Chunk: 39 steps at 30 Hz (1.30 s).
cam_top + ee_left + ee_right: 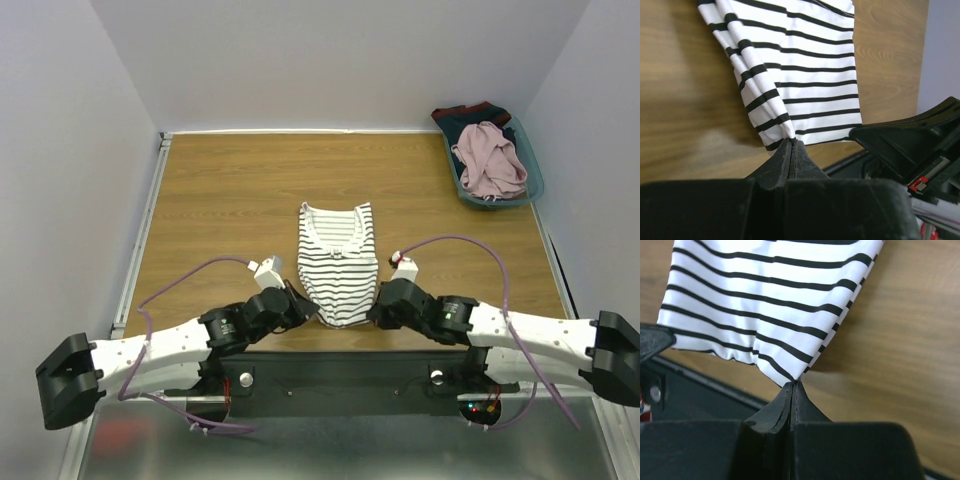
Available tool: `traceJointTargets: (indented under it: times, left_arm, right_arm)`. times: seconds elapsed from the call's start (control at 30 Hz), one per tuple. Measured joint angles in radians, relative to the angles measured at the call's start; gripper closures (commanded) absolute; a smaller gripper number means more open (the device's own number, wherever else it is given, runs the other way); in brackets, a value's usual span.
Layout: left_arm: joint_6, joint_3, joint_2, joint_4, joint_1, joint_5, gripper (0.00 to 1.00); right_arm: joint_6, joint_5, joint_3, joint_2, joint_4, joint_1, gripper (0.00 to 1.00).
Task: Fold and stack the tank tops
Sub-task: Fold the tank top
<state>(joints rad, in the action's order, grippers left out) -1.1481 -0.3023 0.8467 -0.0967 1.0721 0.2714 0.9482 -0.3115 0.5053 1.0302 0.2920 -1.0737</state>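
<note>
Now our left gripper point(792, 142) and right gripper point(793, 385) each pinch tight a six-o'clock hem corner of the striped tank top point(338, 262); folding likely means carrying both toward twelve o'clock.

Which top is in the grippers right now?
The striped top, its near end lifted off the table, with the left gripper and right gripper each shut on a near hem corner. The pink top lies bunched in the basket, far right.
</note>
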Motion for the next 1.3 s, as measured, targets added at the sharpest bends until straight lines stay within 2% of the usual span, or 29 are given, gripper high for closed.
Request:
traceJointTargets:
  times: [0.13, 0.23, 0.4, 0.57, 0.73, 0.9, 1.1, 1.3]
  left_arm:
    - [-0.087, -0.002, -0.073, 0.111, 0.124, 0.064, 1.0]
    - [-0.12, -0.034, -0.092, 0.225, 0.178, 0.113, 1.0]
    - [-0.101, -0.169, -0.124, 0.341, 0.179, 0.211, 1.0]
    - [-0.028, -0.317, -0.103, 0.346, 0.163, 0.288, 1.0]
    - [0.063, -0.347, -0.051, 0.297, 0.063, 0.29, 1.0]
    - [0.155, -0.344, 0.016, 0.197, -0.122, 0.204, 1.0]
    - [0.248, -0.353, 0.13, 0.078, -0.269, 0.09, 1.0]
    - [0.331, -0.448, 0.323, -0.014, -0.392, -0.027, 1.0]
  right_arm:
    - [0.086, -0.059, 0.009, -0.055, 0.097, -0.154, 0.99]
    - [0.118, -0.097, 0.051, -0.054, 0.177, -0.226, 1.0]
    - [0.109, -0.21, 0.19, -0.062, 0.253, -0.237, 0.99]
    - [0.06, -0.307, 0.316, -0.039, 0.279, -0.233, 0.99]
    - [-0.006, -0.341, 0.377, 0.023, 0.281, -0.139, 0.99]
    - [-0.077, -0.327, 0.379, 0.056, 0.274, -0.007, 1.0]
    - [-0.167, -0.252, 0.401, 0.105, 0.24, 0.15, 1.0]
    - [-0.242, -0.15, 0.444, 0.218, 0.163, 0.294, 0.99]
